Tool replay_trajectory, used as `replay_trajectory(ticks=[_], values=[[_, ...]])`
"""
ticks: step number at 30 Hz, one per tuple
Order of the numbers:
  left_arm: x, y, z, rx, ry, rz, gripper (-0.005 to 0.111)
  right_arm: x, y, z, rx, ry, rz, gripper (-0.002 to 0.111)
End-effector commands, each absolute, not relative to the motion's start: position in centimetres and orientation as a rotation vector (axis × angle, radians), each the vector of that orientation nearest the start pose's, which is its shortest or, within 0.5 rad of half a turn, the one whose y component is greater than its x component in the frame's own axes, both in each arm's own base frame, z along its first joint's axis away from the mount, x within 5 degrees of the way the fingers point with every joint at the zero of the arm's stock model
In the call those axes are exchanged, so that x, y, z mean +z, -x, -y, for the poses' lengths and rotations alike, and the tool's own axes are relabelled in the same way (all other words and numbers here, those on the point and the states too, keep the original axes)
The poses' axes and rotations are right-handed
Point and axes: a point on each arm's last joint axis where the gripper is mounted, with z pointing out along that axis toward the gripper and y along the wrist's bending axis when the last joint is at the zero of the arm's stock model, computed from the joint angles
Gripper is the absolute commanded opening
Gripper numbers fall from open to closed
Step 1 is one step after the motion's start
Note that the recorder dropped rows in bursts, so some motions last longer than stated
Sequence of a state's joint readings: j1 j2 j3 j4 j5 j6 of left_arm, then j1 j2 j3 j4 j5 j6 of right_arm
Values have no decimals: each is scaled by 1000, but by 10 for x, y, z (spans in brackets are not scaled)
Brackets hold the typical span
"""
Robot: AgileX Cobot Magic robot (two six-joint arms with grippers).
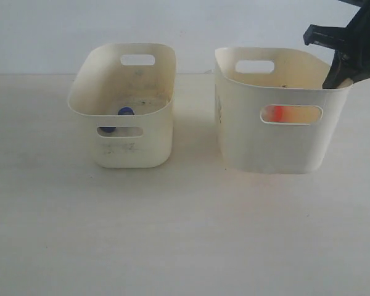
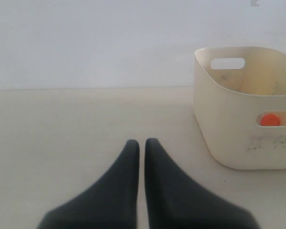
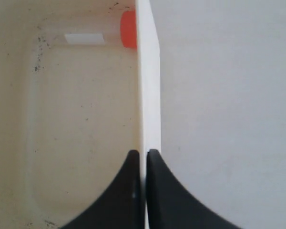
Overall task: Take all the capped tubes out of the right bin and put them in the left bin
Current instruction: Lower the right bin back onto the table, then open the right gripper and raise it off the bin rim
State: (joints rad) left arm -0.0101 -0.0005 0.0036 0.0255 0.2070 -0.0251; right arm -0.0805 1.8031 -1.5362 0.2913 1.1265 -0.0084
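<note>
Cream plastic right bin (image 1: 277, 148): one orange-capped clear tube (image 3: 93, 38) still inside. Blue-capped tubes (image 1: 126, 111) already in smudged cream bin (image 1: 132, 154) beside it. Right pincer (image 3: 144, 152) shut, no tube held, at right bin's rim.

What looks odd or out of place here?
The right gripper is shut on the side wall of the right bin, one finger inside and one outside, not on a tube. An orange-capped tube lies untouched inside that bin.
</note>
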Motion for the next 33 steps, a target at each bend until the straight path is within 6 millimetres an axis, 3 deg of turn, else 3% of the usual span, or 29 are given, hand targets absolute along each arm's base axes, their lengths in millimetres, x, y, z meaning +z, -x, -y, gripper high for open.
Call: replay_trajectory(ticks=[1,8,17,23,25,30,33], values=[[195,-56,0,-16,8,-1686,4,292,-385,11,349,-211,-2713,0],[195,-56,0,-16,8,-1686,4,295,-394,-2,299,-113,-2623,0],[195,-56,0,-16,8,-1686,4,264,-406,-9,297,-104,-2706,0],[195,-56,0,-16,8,-1686,4,262,-410,-6,255,-96,-2682,2],[195,-56,0,-16,8,-1686,4,262,-410,-6,253,-95,-2684,10],[195,-56,0,-16,8,-1686,4,254,-411,-6,256,-96,-2714,45],[195,-56,0,-16,8,-1686,4,253,-411,-6,252,-96,-2720,56]])
